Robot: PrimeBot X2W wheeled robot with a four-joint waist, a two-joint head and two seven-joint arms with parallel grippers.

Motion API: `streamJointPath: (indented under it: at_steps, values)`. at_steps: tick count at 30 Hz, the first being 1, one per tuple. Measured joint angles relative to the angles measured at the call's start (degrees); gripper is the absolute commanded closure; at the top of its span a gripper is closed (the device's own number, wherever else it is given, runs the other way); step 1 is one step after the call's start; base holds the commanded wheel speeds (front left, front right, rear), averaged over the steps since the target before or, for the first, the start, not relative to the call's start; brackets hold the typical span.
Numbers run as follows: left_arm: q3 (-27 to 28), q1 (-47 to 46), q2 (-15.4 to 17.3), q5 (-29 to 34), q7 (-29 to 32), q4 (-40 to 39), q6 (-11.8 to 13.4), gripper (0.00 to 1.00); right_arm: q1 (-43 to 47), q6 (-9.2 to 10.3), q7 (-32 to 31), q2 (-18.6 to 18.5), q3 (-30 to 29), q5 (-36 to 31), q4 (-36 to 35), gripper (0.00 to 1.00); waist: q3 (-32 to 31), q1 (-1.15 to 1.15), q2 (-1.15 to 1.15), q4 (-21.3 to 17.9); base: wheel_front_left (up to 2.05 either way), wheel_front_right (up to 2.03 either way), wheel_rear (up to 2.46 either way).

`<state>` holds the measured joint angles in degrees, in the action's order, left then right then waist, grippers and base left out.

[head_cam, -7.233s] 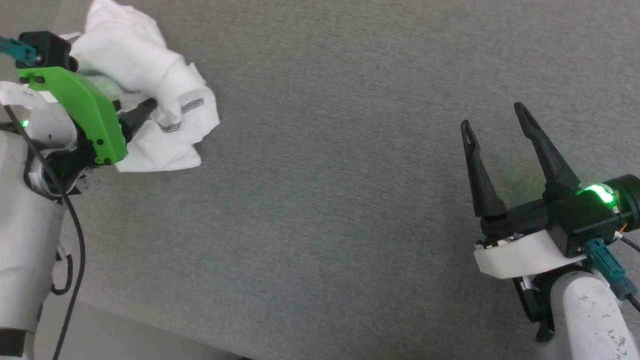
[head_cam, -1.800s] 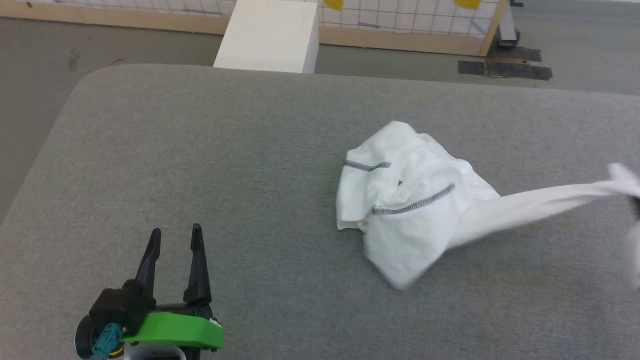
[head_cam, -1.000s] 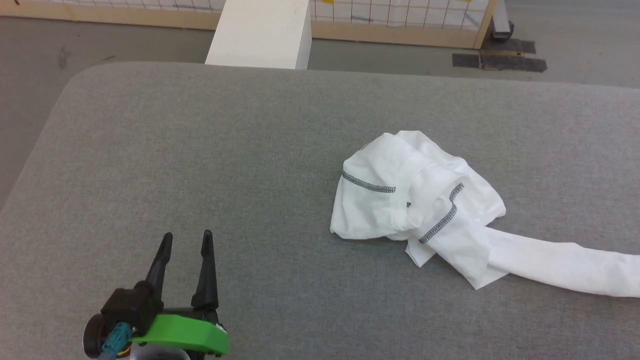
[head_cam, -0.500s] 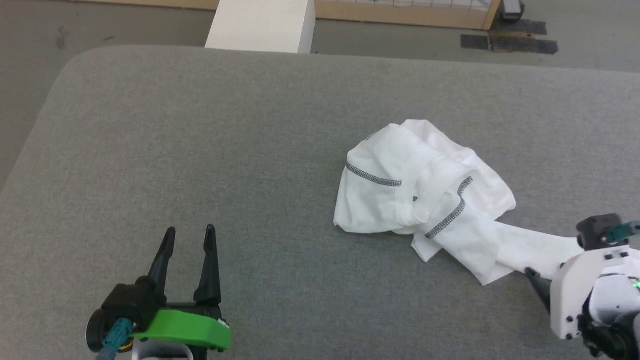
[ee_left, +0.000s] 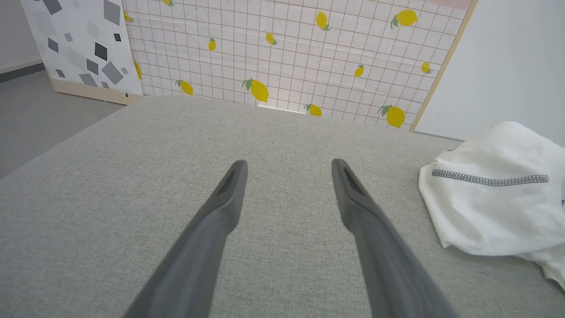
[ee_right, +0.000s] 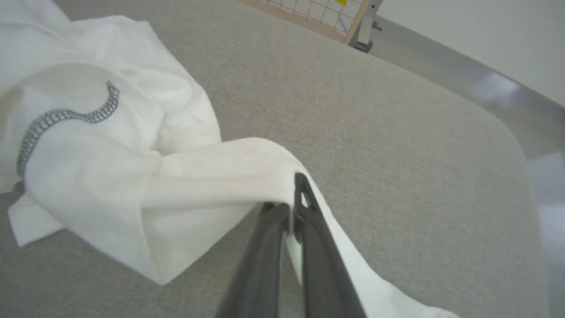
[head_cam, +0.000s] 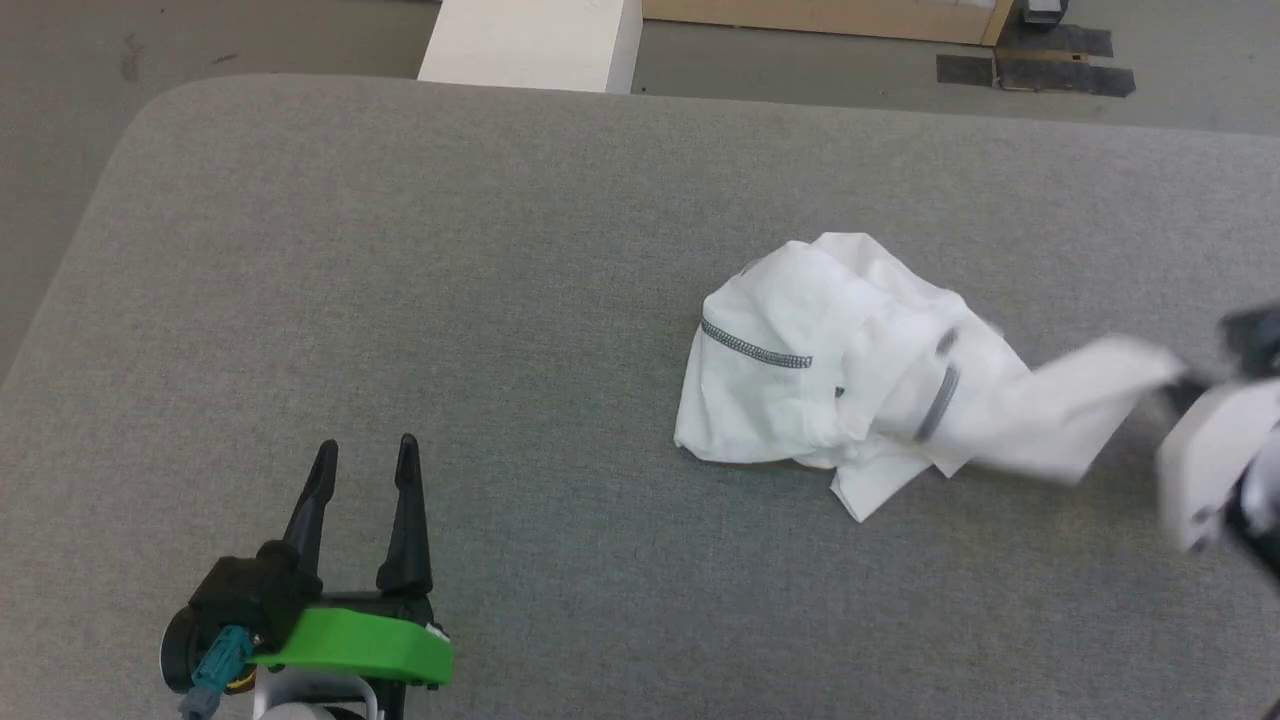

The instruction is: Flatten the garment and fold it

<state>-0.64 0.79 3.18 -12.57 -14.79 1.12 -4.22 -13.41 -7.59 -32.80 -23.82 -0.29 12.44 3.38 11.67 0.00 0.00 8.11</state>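
Note:
The garment (head_cam: 800, 360) is a crumpled white T-shirt with grey zigzag seams, lying right of centre on the grey padded table (head_cam: 450, 250). One strip of it stretches to the right, lifted off the surface and blurred by motion. My right gripper (ee_right: 289, 198) is shut on that strip; in the head view it shows blurred at the right edge (head_cam: 1185, 385). The garment (ee_right: 110, 145) bunches up to the left in the right wrist view. My left gripper (head_cam: 362, 460) stands open over bare table at the lower left, apart from the garment (ee_left: 494, 194); nothing lies between its fingers (ee_left: 229, 194).
A rigid white box (head_cam: 530, 45) stands beyond the table's far edge. A lemon-print grid panel (ee_left: 287, 57) and a wooden-framed base stand behind it on the grey floor. The table's rounded far-left corner (head_cam: 150, 110) is near.
My right gripper has shut on the garment's stretched strip and pulled it up and to the right. The head camera has shifted slightly. The left gripper has stayed open but moved and risen.

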Motion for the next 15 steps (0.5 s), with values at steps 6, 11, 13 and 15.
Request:
streamJointPath:
  at_steps: [6,11,13,15]
  values:
    - [-0.18,-0.35,-0.02,-0.02,0.00,-0.54,-0.01,0.00,-7.09,0.00,-0.44,-8.86,-6.99,-4.38,-2.58,1.00,1.75,0.00,0.00,0.42,0.00,0.00,0.00]
    - [-1.02,-1.88,-0.03,-0.15,0.00,-0.19,-0.27,0.00,-7.79,0.00,0.53,-14.16,-18.78,-12.82,4.19,1.00,4.80,0.00,0.00,1.72,0.00,0.00,0.00]
    - [-1.51,-2.47,-0.02,-0.23,0.00,0.05,-0.29,0.00,-7.48,0.00,1.16,-13.69,-21.36,-15.74,6.54,1.00,5.76,0.00,0.00,2.28,0.00,0.00,0.00]
    - [-1.97,-3.08,-0.04,-0.43,0.01,0.27,-0.32,0.00,-6.76,0.00,1.60,-11.93,-22.59,-17.04,8.67,1.00,6.65,0.00,0.00,2.87,0.00,0.00,0.00]
